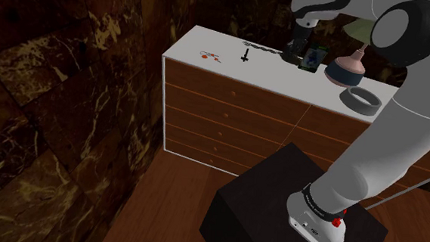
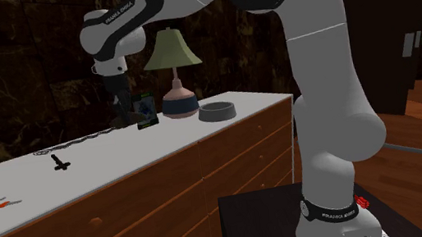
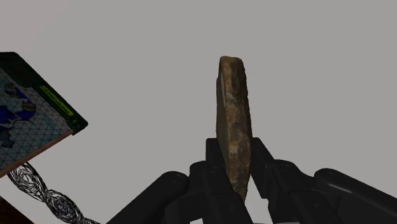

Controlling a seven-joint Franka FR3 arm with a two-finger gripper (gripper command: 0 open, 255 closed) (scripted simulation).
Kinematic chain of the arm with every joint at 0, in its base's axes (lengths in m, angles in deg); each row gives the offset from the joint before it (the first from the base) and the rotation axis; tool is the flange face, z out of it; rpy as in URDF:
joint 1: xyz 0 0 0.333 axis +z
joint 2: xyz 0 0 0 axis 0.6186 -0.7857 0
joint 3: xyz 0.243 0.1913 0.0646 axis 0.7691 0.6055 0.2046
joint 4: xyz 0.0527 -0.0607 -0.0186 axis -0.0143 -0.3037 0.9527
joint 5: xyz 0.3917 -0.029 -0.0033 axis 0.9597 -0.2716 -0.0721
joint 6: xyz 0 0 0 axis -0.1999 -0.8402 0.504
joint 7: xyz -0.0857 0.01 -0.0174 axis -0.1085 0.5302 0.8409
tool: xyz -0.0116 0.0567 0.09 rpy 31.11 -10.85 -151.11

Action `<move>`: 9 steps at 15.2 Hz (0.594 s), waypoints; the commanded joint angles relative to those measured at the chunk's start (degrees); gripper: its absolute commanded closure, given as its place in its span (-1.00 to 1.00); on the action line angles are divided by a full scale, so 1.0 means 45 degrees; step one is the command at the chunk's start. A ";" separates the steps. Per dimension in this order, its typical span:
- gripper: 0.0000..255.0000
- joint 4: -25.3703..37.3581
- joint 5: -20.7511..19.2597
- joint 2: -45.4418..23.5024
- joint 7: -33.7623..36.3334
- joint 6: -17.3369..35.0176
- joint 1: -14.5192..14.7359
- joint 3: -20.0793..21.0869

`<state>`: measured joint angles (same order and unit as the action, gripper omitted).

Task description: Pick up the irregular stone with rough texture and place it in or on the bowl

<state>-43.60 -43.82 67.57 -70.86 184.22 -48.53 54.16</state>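
Stone: I see a flat, rough brown stone (image 3: 233,114) standing on edge between the two black fingers. Its thin side faces the wrist camera and its far end juts out past the fingertips.
Fingers: they are clamped on the stone, with one finger (image 3: 214,156) pressed against each flat face.
Gripper: in the shoulder view the gripper (image 1: 294,52) points down over the far part of the dresser top. I cannot make out the stone from either outside camera.
Bowl: a dark grey round bowl (image 1: 361,100) sits on the dresser top, well apart from the gripper. The stone is not in it.
Lamp: a lamp (image 2: 174,70) with a pale green shade and a pink and dark blue base stands between the gripper and the bowl in the second exterior view.
Box: a small box (image 3: 32,114) with a green edge and a blue and white print sits just beside the gripper, leaning a little.
Chain: a thin metal chain (image 1: 259,46) lies on the top and runs from near the box toward the shoulder view's left.
Small things: a little black object (image 1: 245,57) and a red and white item (image 1: 208,55) lie further along that way. I cannot tell what they are.
Dresser: the dresser (image 1: 229,113) has a white top and brown wooden drawer fronts.
Stand: the arm rises from a black box (image 1: 269,210) on a wooden floor, in front of the dresser.
Walls: they are dark brown with pale veins.
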 commanded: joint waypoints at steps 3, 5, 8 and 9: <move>1.00 0.0548 -0.0049 0.0132 0.0012 -0.0675 0.0024 -0.0003; 1.00 0.0854 -0.0056 0.0162 -0.0004 -0.1008 0.0022 -0.0008; 1.00 0.1340 -0.0058 0.0183 -0.0034 -0.1513 0.0015 -0.0016; 1.00 0.1463 -0.0057 0.0184 -0.0043 -0.1636 0.0012 -0.0017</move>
<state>-37.89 -44.12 68.50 -71.02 177.66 -48.46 54.08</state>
